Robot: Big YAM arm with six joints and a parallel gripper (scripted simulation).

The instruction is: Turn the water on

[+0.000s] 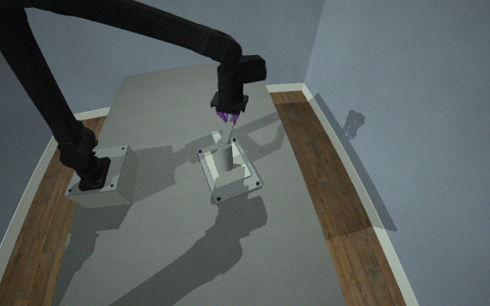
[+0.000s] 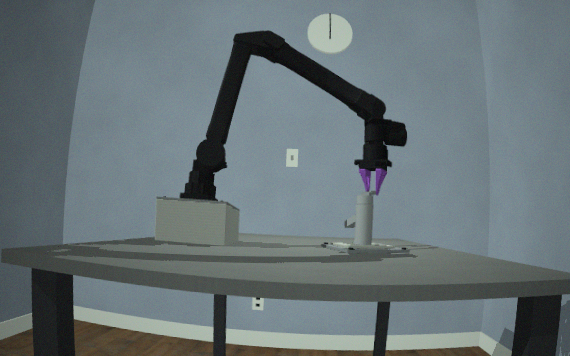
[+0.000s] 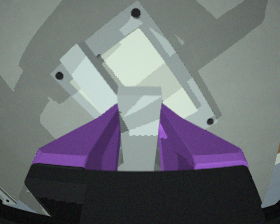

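Observation:
The tap (image 1: pixel 225 156) is a grey cylinder standing on a square metal base plate (image 1: pixel 229 168) on the grey table. Its grey lever (image 1: pixel 229 129) rises steeply from the top of the cylinder toward my fingers. My gripper (image 1: pixel 229 118) with purple fingers points down over the tap and is shut on the lever's upper end. In the wrist view the lever (image 3: pixel 139 132) sits squarely between the two purple fingers, with the base plate (image 3: pixel 134 70) below. In the exterior view the gripper (image 2: pixel 373 189) hangs just above the tap body (image 2: pixel 364 219), whose spout points left.
The arm's grey mounting box (image 1: pixel 104 174) stands on the table to the left of the tap. The table's right edge (image 1: pixel 304 172) borders the wooden floor, and a wall rises close beyond it.

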